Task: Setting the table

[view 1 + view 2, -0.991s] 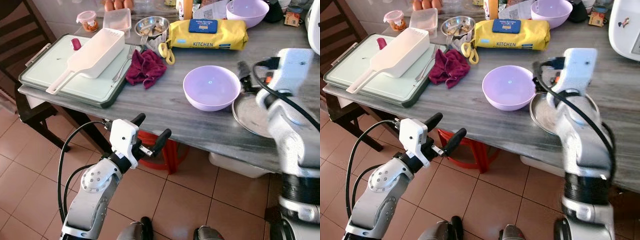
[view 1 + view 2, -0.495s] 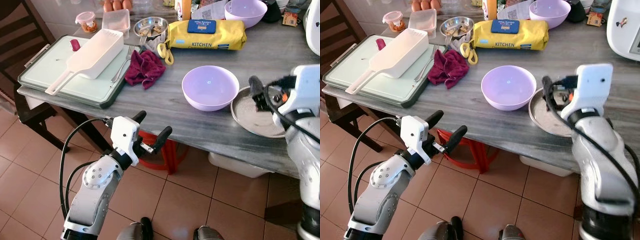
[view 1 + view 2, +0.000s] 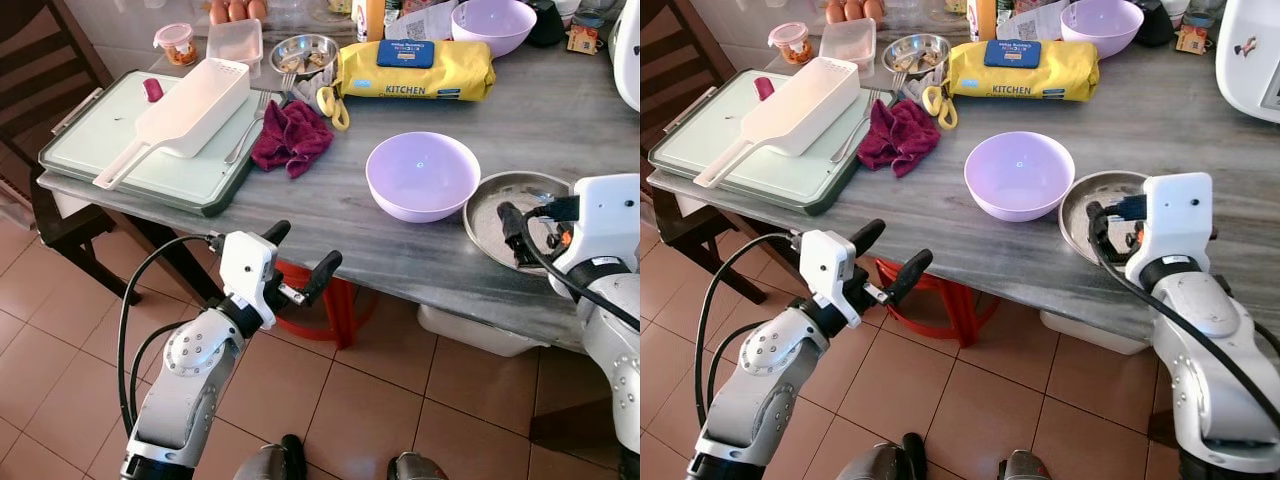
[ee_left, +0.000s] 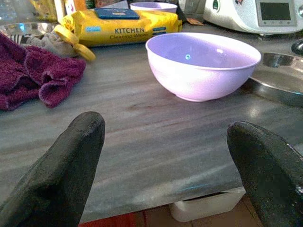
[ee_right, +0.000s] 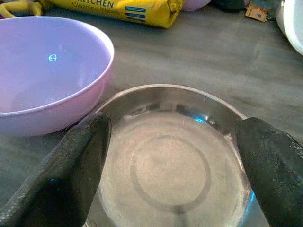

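Steel plate (image 3: 1110,200) sits at the near edge of the grey table (image 3: 560,110), touching or just beside the lilac bowl (image 3: 422,175) on the robot's left of it, with the right gripper (image 5: 173,156) low over the plate's near rim, fingers spread wide to either side and holding nothing. Left gripper (image 3: 298,258) hangs a little above table height in front of the bowl, fingers (image 4: 71,165) apart and empty. Farther back: maroon cloth (image 3: 292,135), yellow kitchen-wipes pack (image 3: 415,68), second lilac bowl (image 3: 493,24), small steel bowl (image 3: 303,50), white scoop (image 3: 190,100) on a pale green tray (image 3: 90,140).
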